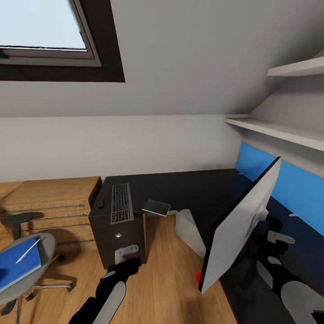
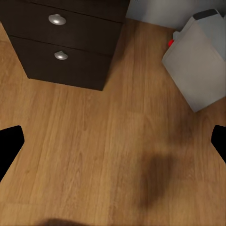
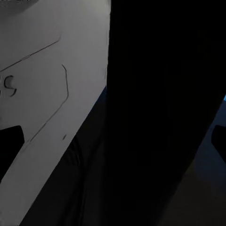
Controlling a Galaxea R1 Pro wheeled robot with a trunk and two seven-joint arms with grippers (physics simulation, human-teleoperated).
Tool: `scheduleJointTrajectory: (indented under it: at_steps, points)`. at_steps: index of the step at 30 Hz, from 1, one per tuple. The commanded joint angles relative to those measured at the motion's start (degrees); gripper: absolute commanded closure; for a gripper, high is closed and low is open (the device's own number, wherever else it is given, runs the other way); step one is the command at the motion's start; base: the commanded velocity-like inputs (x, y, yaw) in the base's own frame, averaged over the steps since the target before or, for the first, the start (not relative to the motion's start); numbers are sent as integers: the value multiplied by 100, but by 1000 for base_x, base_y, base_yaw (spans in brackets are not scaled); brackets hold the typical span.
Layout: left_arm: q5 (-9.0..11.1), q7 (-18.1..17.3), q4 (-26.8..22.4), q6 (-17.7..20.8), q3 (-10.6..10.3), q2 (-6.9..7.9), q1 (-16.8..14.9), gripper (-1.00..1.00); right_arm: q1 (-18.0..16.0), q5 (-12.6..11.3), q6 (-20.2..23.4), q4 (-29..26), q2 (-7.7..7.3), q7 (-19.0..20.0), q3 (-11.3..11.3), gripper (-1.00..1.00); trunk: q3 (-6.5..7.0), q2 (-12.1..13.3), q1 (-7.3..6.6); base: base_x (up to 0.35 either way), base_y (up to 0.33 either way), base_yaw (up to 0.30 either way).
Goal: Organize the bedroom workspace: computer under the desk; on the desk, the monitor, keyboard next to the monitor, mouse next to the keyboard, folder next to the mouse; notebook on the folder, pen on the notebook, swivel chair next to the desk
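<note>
The left gripper (image 2: 113,141) hangs open and empty above the wooden floor (image 2: 94,141), near the black drawer unit (image 2: 70,42) and a grey computer case (image 2: 200,66). The right gripper's (image 3: 113,136) state cannot be told; it sits close behind the monitor (image 1: 240,225), which stands tilted on the desk (image 1: 198,189). Across the desk lie the keyboard (image 1: 121,203), the mouse (image 1: 100,204) and a dark notebook (image 1: 156,207), while the folder (image 1: 18,265), bearing the pen (image 1: 28,250), rests on the swivel chair (image 1: 45,245).

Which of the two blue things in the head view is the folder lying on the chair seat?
The folder is the small blue rectangle on the swivel chair, with the white pen across it. The other is the long blue panel along the wall behind the desk.
</note>
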Motion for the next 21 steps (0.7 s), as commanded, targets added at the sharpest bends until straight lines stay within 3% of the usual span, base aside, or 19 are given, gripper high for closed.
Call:
scheduleJointTrajectory:
  at_steps: [1, 21]
  points:
    - [40, 46, -7, 12, -7, 2, -6, -100, -6, -31, -28, 2, -1, 11, -6, -100, -10, -9, 3, 112, 0, 0]
    - [48, 46, 8, 12, -11, -5, -6, -100, -9, -31, -5, -3, -12, 6, -6, -100, -10, -9, 3, 25, 0, 0]
